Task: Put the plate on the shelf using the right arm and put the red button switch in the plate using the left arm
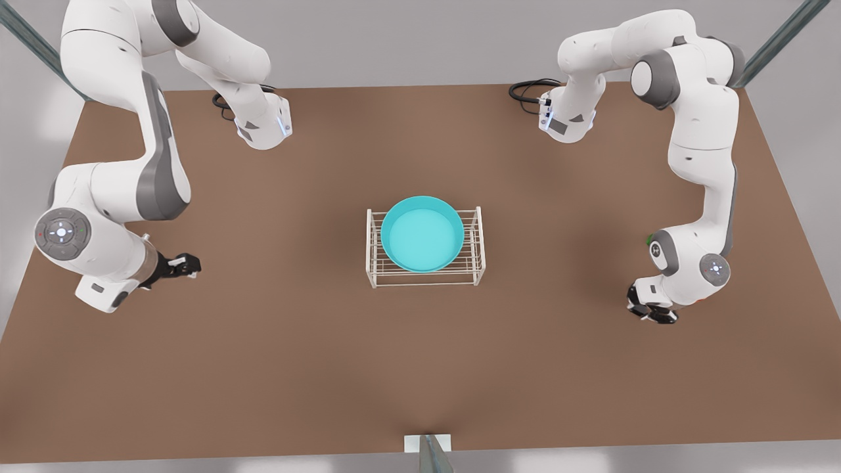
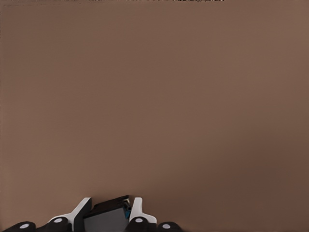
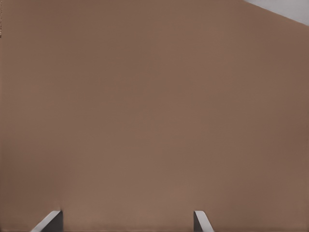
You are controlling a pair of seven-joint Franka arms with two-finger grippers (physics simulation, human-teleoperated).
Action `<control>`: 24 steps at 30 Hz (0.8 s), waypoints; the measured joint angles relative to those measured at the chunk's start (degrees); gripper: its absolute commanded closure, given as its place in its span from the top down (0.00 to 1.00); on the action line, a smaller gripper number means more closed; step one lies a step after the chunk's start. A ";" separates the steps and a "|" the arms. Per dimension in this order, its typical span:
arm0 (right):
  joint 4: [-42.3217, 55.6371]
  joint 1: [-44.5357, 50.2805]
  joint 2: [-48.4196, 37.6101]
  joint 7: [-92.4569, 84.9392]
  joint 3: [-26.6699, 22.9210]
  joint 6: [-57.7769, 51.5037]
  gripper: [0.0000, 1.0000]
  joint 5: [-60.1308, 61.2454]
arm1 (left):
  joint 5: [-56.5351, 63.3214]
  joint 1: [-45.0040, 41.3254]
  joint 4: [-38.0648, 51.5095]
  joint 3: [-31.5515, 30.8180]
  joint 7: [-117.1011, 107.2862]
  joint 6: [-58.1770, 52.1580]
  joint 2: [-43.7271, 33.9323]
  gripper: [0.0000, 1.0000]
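— So where do we stand with the plate?

— It sits on top of the rack in the middle of the table, level as far as we can tell, its floor bare. We judge that half done. The right gripper hangs high over the table on the front view's left, well apart from the rack, fingers spread wide with nothing between them. That arm waits.

— And the switch?

— Our left gripper, on the front view's right and also well apart from the rack, has its fingers clamped on a small dark block. We take that to be the switch, gripped by its body. The red cap is hidden from us, so we say that with some caution.

— How will it handle?

— Light and stiff, we expect, a hard little casing that won't give under the pads. The risk is its size. With so little surface to pinch, it could twist or slip sideways during the carry. The body is the right place to hold it, flat side to flat side, not the round cap.

— And the plate?

— Rigid, with a smooth, probably slick floor, resting on thin bars. We would set the switch down low over the centre, not drop it, so it neither skids to the rim nor nudges the plate across the rack.
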 measured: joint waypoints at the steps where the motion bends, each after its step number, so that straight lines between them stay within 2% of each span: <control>1: 0.02 0.06 0.00 -0.27 0.05 -0.09 1.00 -0.05 | 0.11 -0.12 0.01 0.04 -0.13 0.24 -0.04 0.34; 3: 0.03 0.61 0.00 -0.70 0.10 -0.24 1.00 -0.01 | 0.71 -0.80 0.34 0.24 -0.62 0.41 -0.50 0.34; 5: 0.04 1.02 0.00 -1.05 0.07 -0.35 1.00 0.02 | 3.42 -2.64 5.65 0.33 -2.00 -2.81 -2.07 0.34; 10: 0.20 0.96 0.00 -1.90 -0.06 -0.50 1.00 -0.01 | 6.01 -14.14 17.08 -1.46 -9.25 -15.63 -5.82 0.35; 13: 0.25 0.91 0.00 -2.33 -0.14 -0.57 1.00 0.05 | 6.49 -17.46 20.31 -11.03 -17.96 -22.69 -7.06 0.35; 18: 0.25 0.85 0.00 -2.91 -0.24 -0.65 1.00 0.12 | 3.70 -17.92 23.67 -24.33 -35.46 -31.44 -9.44 0.35; 20: 0.26 0.86 0.00 -3.10 -0.24 -0.66 1.00 0.15 | 2.94 -18.41 25.99 -27.29 -42.44 -33.25 -9.42 0.35; 24: 0.25 0.86 0.00 -3.42 -0.24 -0.68 1.00 0.19 | 2.36 -22.16 27.24 -28.37 -55.47 -33.86 -9.15 0.35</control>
